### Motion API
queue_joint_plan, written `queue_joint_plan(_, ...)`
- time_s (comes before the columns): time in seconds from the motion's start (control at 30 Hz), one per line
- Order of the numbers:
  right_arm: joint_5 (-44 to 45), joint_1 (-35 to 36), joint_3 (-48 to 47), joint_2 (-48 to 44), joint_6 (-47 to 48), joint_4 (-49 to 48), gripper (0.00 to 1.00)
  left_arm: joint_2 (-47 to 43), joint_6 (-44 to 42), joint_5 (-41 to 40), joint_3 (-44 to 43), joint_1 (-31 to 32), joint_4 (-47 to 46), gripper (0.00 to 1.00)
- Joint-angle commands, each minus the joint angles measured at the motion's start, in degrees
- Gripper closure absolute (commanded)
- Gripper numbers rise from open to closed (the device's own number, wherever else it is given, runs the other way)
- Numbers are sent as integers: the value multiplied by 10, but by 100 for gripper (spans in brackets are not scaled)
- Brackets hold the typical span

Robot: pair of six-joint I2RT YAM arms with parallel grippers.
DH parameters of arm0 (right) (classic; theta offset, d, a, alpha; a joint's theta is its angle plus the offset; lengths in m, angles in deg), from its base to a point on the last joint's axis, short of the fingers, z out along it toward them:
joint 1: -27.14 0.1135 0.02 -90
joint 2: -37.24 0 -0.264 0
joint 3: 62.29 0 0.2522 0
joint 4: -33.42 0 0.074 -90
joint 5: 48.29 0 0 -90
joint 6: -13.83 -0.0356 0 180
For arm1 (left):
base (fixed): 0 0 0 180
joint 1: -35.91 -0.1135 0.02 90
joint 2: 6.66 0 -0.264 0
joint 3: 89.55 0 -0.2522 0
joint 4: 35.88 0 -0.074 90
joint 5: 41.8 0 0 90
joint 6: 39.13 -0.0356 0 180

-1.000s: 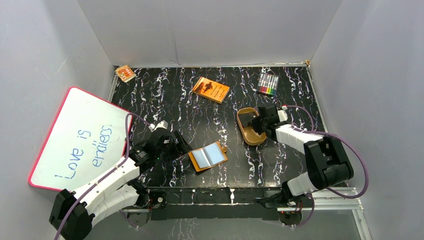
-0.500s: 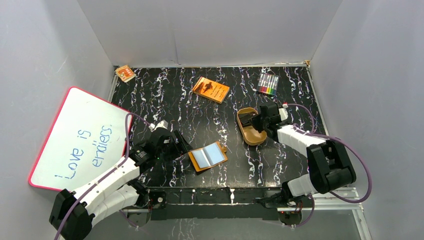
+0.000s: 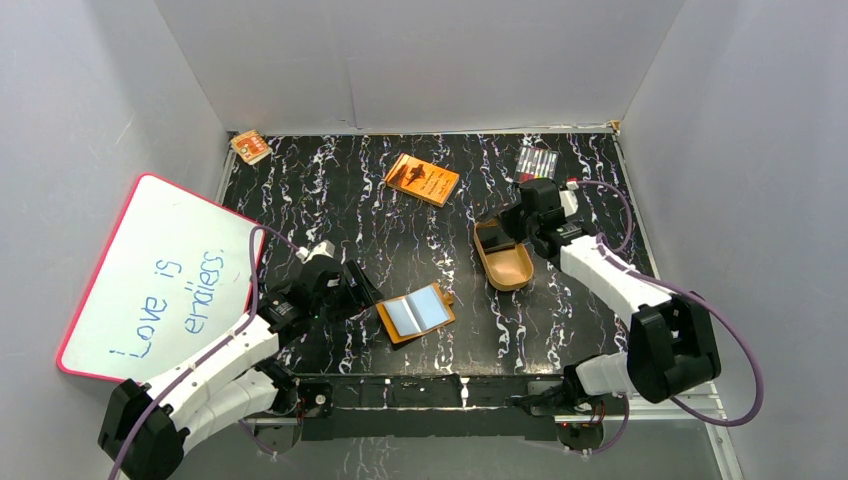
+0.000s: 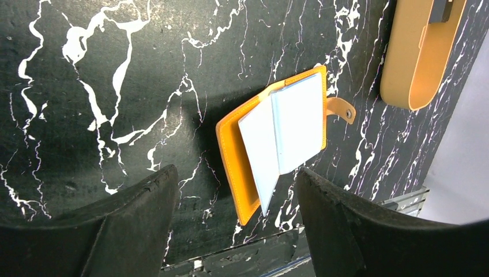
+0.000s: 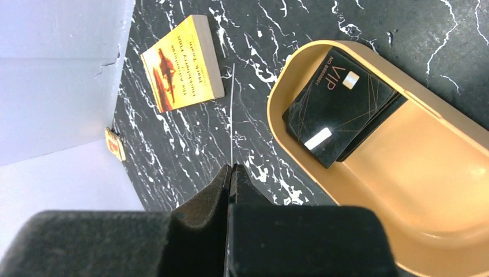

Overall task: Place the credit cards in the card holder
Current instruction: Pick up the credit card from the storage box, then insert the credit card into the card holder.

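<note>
Black white-veined marble worktop (image 3: 400,225). Orange-tan leather card holder (image 4: 277,144) lies open, no card showing in it. Tan oval tray (image 5: 438,231) holds black rectangular credit cards (image 5: 340,109). Right tool (image 5: 229,173) pinched, apparently on thin edge-on card (image 5: 232,115); left tool (image 4: 230,231) wide, empty. Insertion not begun.

Card holder (image 4: 277,144): laid open, pale pockets exposed, snap tab extended.
Left gripper (image 4: 235,184): fingers held apart, card holder framed between them.

Black marble-look table (image 3: 400,240) w/ white veins, boxed on 3 sides by plain pale grey walls (image 3: 420,60). Whiteboard (image 3: 160,275) leaned vs left wall. Lighting even.
</note>
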Motion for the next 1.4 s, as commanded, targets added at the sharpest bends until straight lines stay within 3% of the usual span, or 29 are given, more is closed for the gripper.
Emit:
queue_joint_plan(0.0,-1,3,-28,-41,8,44,100,-17,-4,-21,-26,0,24,28)
queue_joint_plan(0.13,-99,3,-64,-58,195,24,100,-28,-13,-25,-37,0,50,28)
queue_joint_plan(0.3,-314,7,-81,-64,415,60,100,-58,-9,-18,-15,-1,65,28)
queue_joint_plan(0.47,-405,88,-58,-64,550,114,100,-66,8,6,26,0,26,27)
queue_joint_plan(0.57,-439,123,-22,-51,561,95,100,-59,16,35,50,0,-20,27)
queue_joint_plan(0.7,-468,140,39,-43,524,1,100,-25,27,71,67,0,-69,27)
queue_joint_plan(0.97,-484,154,58,12,486,-57,100,78,4,100,58,0,-125,31)
queue_joint_plan(1.37,-449,160,110,-27,413,-72,100,195,-25,81,23,-1,-188,72)
